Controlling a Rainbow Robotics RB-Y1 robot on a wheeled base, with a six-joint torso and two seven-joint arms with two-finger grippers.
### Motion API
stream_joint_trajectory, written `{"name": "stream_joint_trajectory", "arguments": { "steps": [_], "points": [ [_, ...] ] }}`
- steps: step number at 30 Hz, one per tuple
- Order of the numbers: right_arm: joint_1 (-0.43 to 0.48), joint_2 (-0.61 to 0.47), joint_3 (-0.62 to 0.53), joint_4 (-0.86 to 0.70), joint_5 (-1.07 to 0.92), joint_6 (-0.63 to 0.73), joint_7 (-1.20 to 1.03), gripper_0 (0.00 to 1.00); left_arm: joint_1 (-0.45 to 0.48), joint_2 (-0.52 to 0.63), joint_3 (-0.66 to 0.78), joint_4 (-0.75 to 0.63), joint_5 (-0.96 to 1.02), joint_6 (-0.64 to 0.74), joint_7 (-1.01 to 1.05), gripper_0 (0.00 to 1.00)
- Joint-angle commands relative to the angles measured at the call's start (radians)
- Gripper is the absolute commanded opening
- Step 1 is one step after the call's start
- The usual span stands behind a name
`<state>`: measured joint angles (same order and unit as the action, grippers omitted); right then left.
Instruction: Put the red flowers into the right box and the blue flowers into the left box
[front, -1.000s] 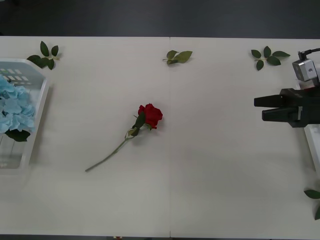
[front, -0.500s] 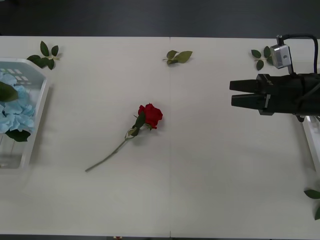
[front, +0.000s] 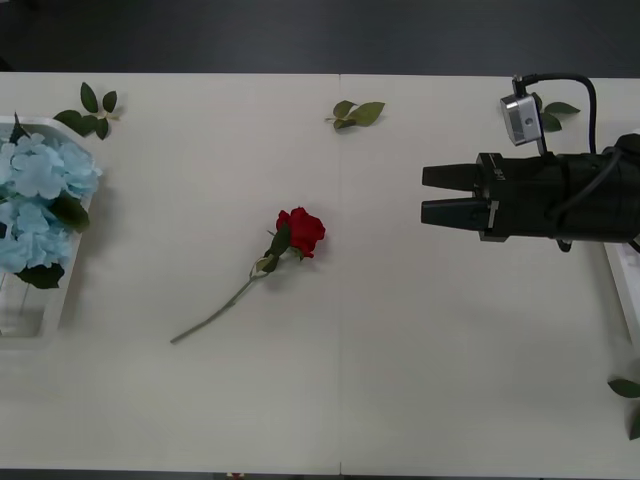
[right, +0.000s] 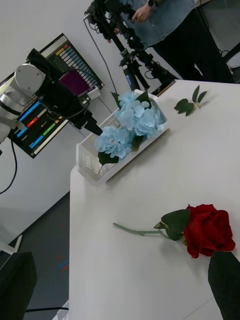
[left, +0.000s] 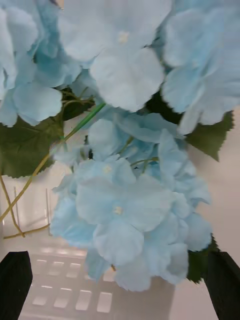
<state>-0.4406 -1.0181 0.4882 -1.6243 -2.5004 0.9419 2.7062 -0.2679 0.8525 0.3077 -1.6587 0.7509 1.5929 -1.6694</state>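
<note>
Red flowers: one rose (front: 301, 231), tight dark-red bloom on a thin green stem, lying flat on the matte white table (front: 400, 350).
Blue flowers: fluffy, papery clusters (front: 38, 205) heaped in the left box (front: 72, 262), far left of the rose.
Left box: white plastic, slotted wall.
Right gripper (front: 424, 195): right of the rose, black fingers wide open, empty.
Left gripper (left: 120, 287): fingers spread over the clusters.
Leaf sprigs: three along the table's far edge.

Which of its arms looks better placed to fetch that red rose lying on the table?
Probably the right: its pincer is open, empty, aimed at the rose. The left pincer hangs over the blue hydrangeas.
</note>
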Motion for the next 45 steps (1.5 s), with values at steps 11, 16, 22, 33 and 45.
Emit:
{"name": "stream_joint_trajectory", "arguments": {
  "steps": [11, 16, 22, 33, 45],
  "points": [
    [-0.007, -0.050, -0.019, -0.015, -0.006, 0.064, -0.001, 1.00, 0.069, -0.056, 0.024, -0.332, 0.308, 0.147, -0.193, 1.00],
    [-0.007, -0.050, -0.019, -0.015, -0.009, 0.074, -0.001, 1.00, 0.069, -0.076, -0.039, -0.374, 0.404, 0.102, -0.319, 1.00],
    [-0.004, -0.047, -0.019, -0.014, -0.011, 0.074, -0.001, 1.00, 0.053, -0.076, -0.174, -0.377, 0.440, -0.008, -0.412, 1.00],
    [-0.003, -0.040, -0.019, -0.014, -0.012, 0.074, -0.001, 1.00, -0.073, -0.081, -0.542, -0.382, 0.165, -0.182, -0.253, 1.00],
    [-0.003, -0.040, -0.019, -0.015, -0.018, 0.074, -0.001, 1.00, -0.237, -0.167, -0.812, -0.251, -0.019, -0.180, 0.026, 1.00]
  ]
}}
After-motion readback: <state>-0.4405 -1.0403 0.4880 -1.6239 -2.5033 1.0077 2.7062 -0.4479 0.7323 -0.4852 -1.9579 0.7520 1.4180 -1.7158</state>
